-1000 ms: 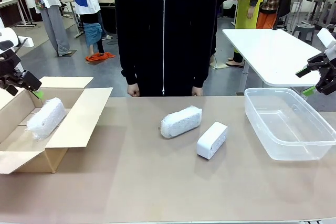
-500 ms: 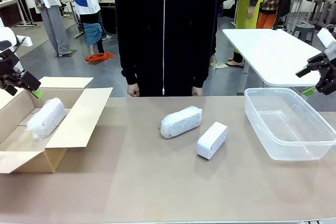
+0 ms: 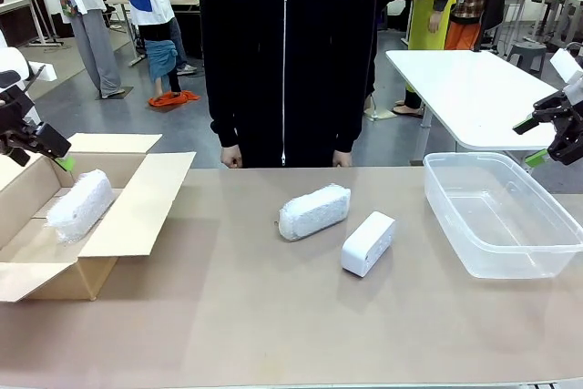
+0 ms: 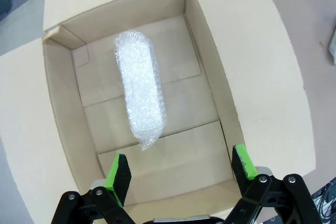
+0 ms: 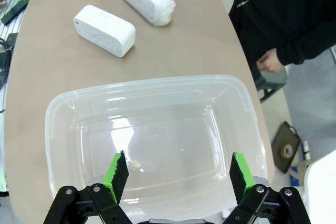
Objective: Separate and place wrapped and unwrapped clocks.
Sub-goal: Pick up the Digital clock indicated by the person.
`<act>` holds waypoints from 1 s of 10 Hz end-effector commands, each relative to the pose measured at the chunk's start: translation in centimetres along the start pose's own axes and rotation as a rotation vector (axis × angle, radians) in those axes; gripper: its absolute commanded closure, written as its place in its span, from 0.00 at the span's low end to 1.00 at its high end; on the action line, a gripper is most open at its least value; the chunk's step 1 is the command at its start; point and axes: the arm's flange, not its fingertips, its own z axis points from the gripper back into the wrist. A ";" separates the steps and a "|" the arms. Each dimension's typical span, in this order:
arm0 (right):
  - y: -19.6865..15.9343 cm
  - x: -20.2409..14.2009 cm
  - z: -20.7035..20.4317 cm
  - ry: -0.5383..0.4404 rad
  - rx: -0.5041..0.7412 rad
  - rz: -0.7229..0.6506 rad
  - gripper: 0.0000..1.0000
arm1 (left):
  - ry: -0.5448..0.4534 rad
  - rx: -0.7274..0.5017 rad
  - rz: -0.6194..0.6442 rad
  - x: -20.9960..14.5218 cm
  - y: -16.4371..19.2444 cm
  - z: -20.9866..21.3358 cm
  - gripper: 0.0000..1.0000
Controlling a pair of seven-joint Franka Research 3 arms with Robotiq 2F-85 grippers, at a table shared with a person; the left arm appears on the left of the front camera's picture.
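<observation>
One crinkly bubble-wrap bundle (image 3: 80,204) lies in the brown cardboard box (image 3: 137,207). A second bundle (image 3: 314,211) is on the table (image 3: 273,316), with one smooth white plastic block (image 3: 368,243) at its 4 o'clock. The left gripper (image 4: 179,165) and right gripper (image 5: 176,165) are spread wide.

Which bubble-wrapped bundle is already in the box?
The bundle at the robot's left, inside the cardboard box; the other bundle lies out on the table.

Tan table (image 3: 273,334) carries four things directly: open cardboard box (image 3: 137,211) at 9 o'clock and clear plastic tub (image 3: 446,216) at 3 o'clock, both out at the ends. Near centre lies a bubble-wrapped clock (image 3: 314,211), with the bare white clock (image 3: 368,243) just beside it at its 4 o'clock, not touching.
</observation>
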 end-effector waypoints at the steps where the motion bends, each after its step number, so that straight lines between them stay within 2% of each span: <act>1: 0.0 0.0 -0.2 0.000 0.003 0.000 0.00 | 0.004 0.000 -0.001 0.1 0.0 0.0 0.00; 4: 0.0 0.0 -0.2 0.000 0.003 0.000 0.00 | 0.000 0.000 0.000 0.0 0.0 0.0 0.00; 8: 0.0 0.0 -0.2 0.000 0.003 0.000 0.00 | 0.005 0.016 -0.306 -0.5 -0.4 2.3 0.00; 10: 0.0 0.0 -0.2 0.000 0.003 0.000 0.00 | 0.006 -0.024 -0.475 -0.3 -0.1 2.8 0.00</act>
